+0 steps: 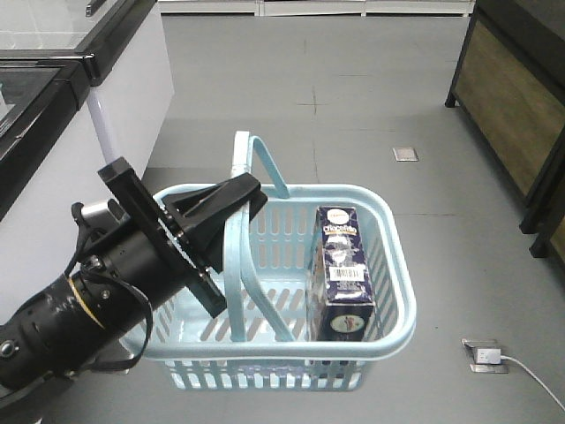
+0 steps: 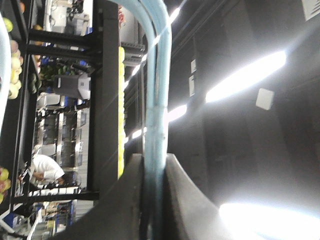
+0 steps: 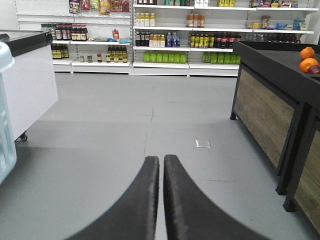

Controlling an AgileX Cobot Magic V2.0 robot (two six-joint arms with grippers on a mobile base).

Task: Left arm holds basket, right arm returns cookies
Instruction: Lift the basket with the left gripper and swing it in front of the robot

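Note:
The light blue basket (image 1: 388, 231) hangs above the grey floor, and my left gripper (image 1: 252, 196) is shut on its pale blue hoop handle (image 1: 265, 163). In the left wrist view the handle (image 2: 157, 75) runs up from between the closed fingers of the left gripper (image 2: 154, 159). The dark navy cookies box (image 1: 342, 274) lies on its side inside the basket, against its right wall. My right gripper (image 3: 161, 159) shows only in the right wrist view. It is shut with nothing between its fingers and points across the floor, with the basket's edge (image 3: 5, 125) at the far left.
A white freezer cabinet (image 1: 115, 97) stands to the left and a dark wooden display stand (image 1: 512, 97) to the right, with oranges (image 3: 307, 57) on top. Stocked shelves (image 3: 170, 35) line the far wall. The floor has a socket plate (image 1: 405, 154) and a plate with a cable (image 1: 487, 355).

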